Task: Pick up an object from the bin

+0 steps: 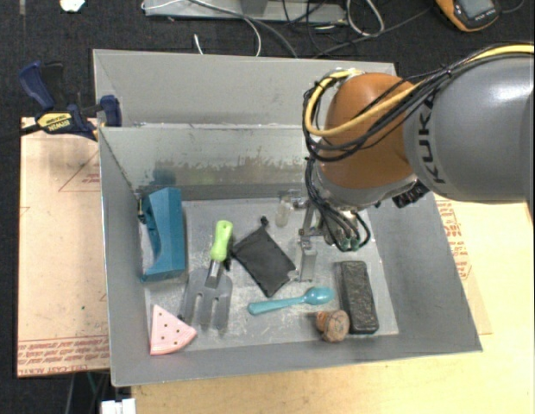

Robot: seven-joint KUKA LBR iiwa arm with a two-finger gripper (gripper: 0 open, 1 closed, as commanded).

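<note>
1. Where the gripper (304,250) hangs low over the floor of the bin (250,365), a flat black pad (265,261) lies just to its left. The pad is turned cornerwise, and its right edge is either touching the gripper's tip or just beside it; I cannot tell which.
2. Whether the gripper is released or clenched cannot be told, because the orange cover (367,141) and the looped cables (345,231) above it hide much of it.
3. Just in front of the gripper, toward the near wall, a turquoise spoon (289,302) lies flat with its bowl to the right and its handle pointing left.
4. To the gripper's right a dark grey block (358,296) lies lengthwise, and a small brown lump (334,324) sits just beside its near left corner.
5. Past the black pad, further to the gripper's left, a grey hand fork (211,279) with a green handle lies with its prongs toward the near wall.
6. Well apart on that same side, a blue box (164,234) lies along the left wall, and a pink wedge (170,330) dotted with holes lies in the near left corner.
</note>
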